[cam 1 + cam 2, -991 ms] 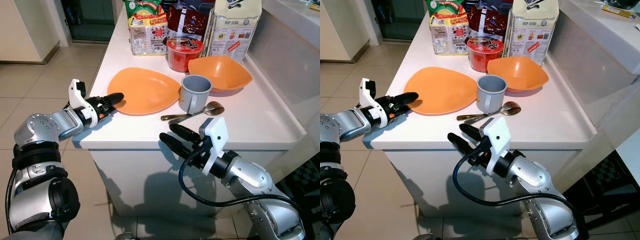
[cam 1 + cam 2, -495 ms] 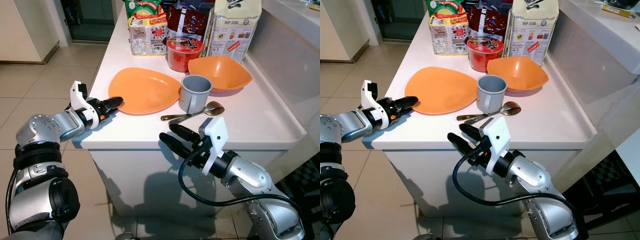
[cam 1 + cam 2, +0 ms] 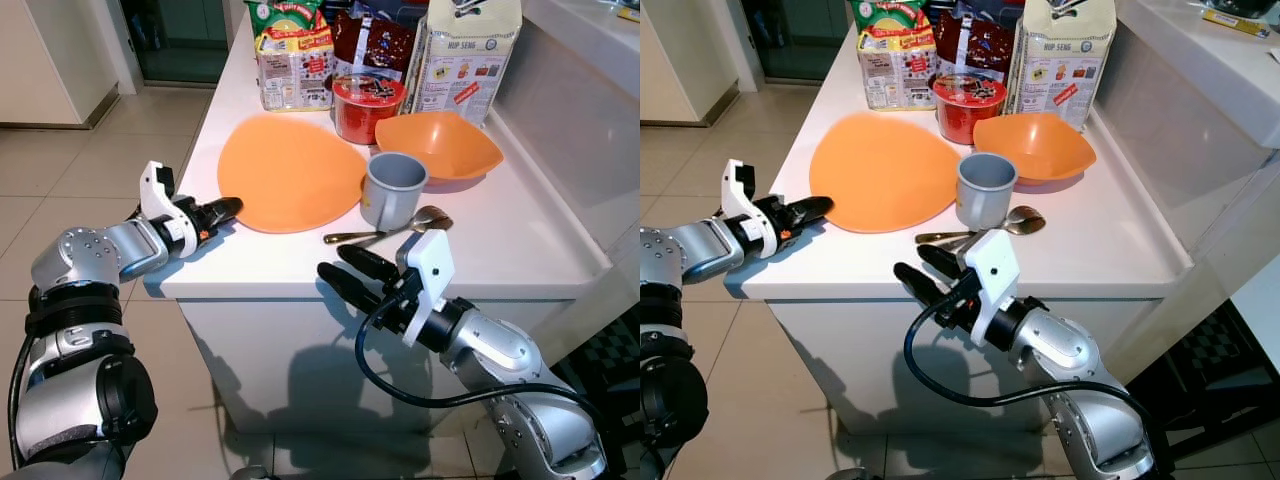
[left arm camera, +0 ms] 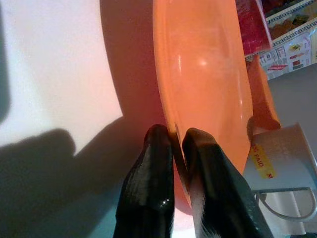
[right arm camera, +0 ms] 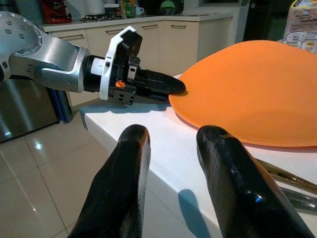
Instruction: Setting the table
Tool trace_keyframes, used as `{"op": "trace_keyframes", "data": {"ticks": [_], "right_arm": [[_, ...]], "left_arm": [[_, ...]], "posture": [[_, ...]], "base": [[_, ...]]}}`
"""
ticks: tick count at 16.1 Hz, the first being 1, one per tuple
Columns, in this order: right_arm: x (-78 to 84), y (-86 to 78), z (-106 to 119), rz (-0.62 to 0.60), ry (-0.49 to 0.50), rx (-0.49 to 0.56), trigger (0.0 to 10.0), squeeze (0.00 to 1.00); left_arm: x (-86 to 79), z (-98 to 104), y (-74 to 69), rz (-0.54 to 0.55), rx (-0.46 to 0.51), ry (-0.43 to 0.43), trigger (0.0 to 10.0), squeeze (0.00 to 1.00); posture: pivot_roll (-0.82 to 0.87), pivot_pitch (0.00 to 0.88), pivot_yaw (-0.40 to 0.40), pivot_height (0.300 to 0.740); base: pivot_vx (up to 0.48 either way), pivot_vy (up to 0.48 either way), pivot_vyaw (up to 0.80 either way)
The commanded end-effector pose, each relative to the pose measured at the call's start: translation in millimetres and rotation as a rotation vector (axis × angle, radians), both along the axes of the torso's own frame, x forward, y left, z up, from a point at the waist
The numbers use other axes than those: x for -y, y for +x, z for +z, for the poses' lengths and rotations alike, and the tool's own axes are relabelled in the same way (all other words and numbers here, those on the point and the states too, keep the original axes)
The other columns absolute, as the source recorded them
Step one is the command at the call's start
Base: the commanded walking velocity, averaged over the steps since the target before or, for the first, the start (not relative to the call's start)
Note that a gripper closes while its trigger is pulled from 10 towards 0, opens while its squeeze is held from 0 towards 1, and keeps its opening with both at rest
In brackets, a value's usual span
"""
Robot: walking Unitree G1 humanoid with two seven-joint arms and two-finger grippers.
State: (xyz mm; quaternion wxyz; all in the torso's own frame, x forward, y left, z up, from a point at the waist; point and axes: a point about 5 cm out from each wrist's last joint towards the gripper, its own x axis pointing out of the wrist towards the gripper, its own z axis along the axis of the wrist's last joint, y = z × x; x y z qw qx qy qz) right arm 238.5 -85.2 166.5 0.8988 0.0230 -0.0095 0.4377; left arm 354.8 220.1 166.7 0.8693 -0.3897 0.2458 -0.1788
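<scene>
My right gripper [image 3: 335,270] hung in front of the counter [image 3: 520,250], above its near edge. Its two black fingers were apart and held nothing. My left gripper [image 3: 222,207] was at the near left side of the counter. Its fingers [image 4: 158,148] were pinched tight on the near rim of the orange plate [image 3: 290,170]. The far side of the plate looked tipped up a bit, so I think I was lifting or pulling it.

Just past my right gripper lay a spoon [image 3: 395,228] and another piece of cutlery, close together on the counter. Behind them stood the grey cup [image 3: 392,188], right beside the plate. The orange bowl [image 3: 440,145] sat just behind the cup. At the far end were a red tub [image 3: 362,105] and some food packs [image 3: 290,55].

I think the job had only just started. The plate, cup, bowl and spoon were all bunched together and not yet laid out as a place to eat. All of them were left to do.
</scene>
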Motion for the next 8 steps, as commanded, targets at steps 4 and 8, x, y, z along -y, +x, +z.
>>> {"op": "trace_keyframes", "data": {"ticks": [4, 8], "right_arm": [[0.2, 5.2, 2, -0.007, 0.005, 0.020, 10.0, 0.00], [-1.8, 8.2, 2, -0.005, 0.008, 0.026, 10.0, 0.00]], "left_arm": [[-9.1, 5, -1.8, 0.023, 0.005, 0.011, 0.0, 0.00], [-21.6, 8, -4.2, 0.083, 0.031, 0.029, 0.0, 0.00]], "posture": [[0.03, 0.000, -0.007, 0.740], [0.04, 0.000, -0.013, 0.740]], "base": [[0.000, 0.000, 0.00], [0.000, 0.000, 0.00]]}}
